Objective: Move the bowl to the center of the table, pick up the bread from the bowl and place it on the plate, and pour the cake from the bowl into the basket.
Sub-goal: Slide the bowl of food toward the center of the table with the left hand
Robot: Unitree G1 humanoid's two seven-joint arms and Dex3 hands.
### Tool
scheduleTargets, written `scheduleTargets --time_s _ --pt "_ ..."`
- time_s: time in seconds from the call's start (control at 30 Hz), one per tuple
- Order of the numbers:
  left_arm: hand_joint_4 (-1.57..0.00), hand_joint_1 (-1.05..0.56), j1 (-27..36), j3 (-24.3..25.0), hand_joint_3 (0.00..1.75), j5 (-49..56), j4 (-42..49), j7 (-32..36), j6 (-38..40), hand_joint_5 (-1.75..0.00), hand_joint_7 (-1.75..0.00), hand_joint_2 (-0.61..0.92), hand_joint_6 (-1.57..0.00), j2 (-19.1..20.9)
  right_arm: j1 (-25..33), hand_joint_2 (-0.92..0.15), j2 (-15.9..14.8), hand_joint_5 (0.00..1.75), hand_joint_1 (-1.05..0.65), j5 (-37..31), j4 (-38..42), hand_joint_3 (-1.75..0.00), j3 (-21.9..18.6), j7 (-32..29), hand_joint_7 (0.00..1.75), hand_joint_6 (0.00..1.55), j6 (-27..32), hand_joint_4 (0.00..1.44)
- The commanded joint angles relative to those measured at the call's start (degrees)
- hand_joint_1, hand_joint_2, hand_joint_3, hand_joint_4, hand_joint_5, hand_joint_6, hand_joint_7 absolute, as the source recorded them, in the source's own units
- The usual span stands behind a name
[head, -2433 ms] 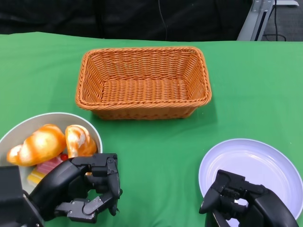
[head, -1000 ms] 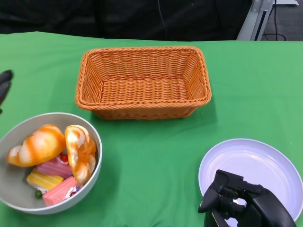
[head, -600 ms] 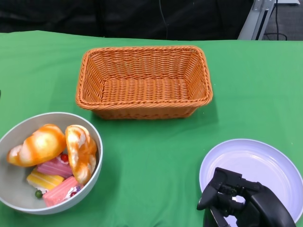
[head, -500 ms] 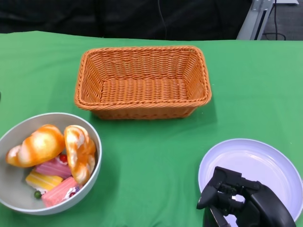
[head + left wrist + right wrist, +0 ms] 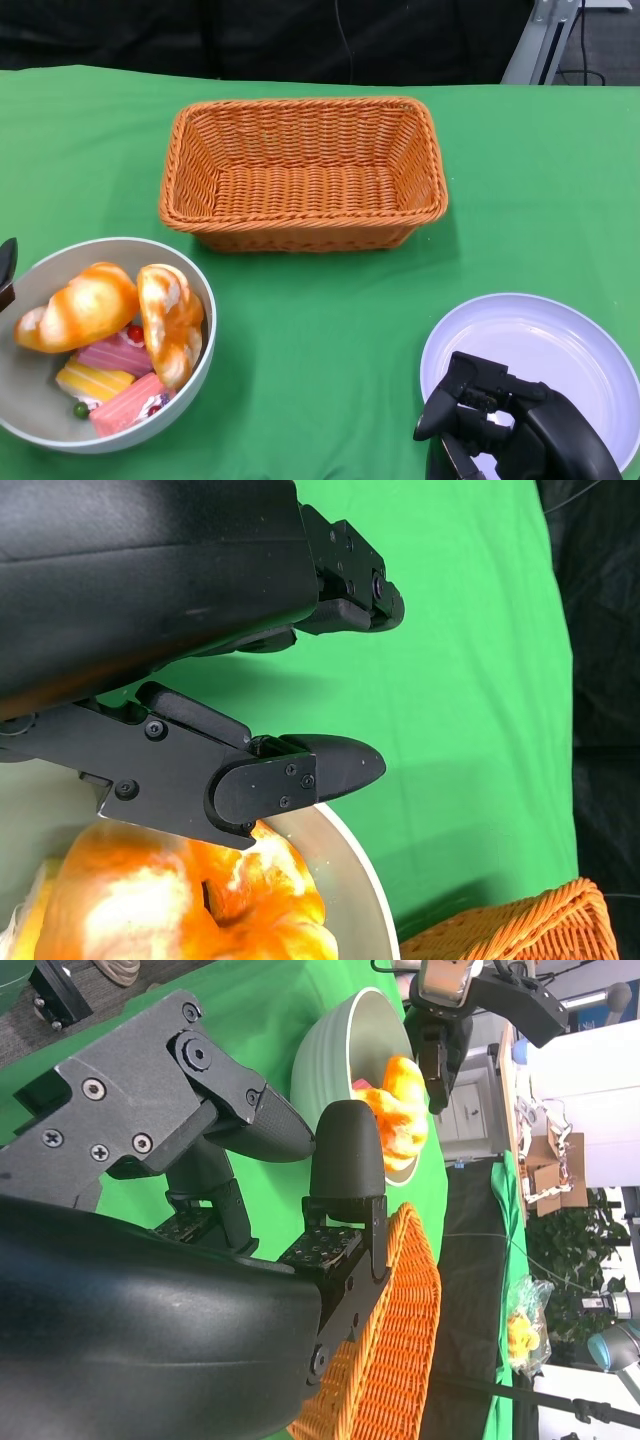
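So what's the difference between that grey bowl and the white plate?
The bowl is grey, deep-walled and full of bread and cake pieces; the plate is white, shallow and has no food on it. The bowl sits at the table's left near the left hand, the plate at the right, partly behind the right hand. Both are round and rest on the green cloth.

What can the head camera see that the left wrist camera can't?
Only the head view shows the white plate, the right hand at its near edge, the pink cake pieces in the bowl, and the whole basket. Only the left wrist view shows the left hand up close, its fingers spread over the bowl's rim, holding nothing. Both show the bowl, the orange bread in it, the green cloth and at least a corner of the basket.
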Motion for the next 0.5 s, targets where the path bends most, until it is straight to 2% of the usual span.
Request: scheduleTargets --time_s 0.03,0.3,0.5 --pt "-0.19 -0.57 2.40 -1.28 0.61 -1.32 -8.38 -3.09 6.75 -0.01 0.00 0.92 -0.18 -0.24 -0.27 -0.48 -0.22 1.68 -0.07 0.12 0.00 -1.26 0.00 0.16 1.42 0.70 -0.11 0.71" --pt "-0.16 -0.60 7.62 -2.82 0.60 -4.66 -26.43 -7.27 23.50 0.00 0.00 0.92 -0.14 -1.16 -0.08 -0.48 -0.15 1.68 -0.07 -0.03 -0.18 -1.27 -0.10 0.01 1.41 0.70 -0.25 0.70" --pt "-0.09 -0.59 9.74 -3.11 0.63 -7.10 -33.54 -10.24 31.01 0.00 0.00 0.92 -0.07 -1.26 -0.06 -0.49 -0.07 1.68 -0.06 -0.08 -0.49 -1.26 -0.07 -0.38 1.41 0.71 0.28 0.71"
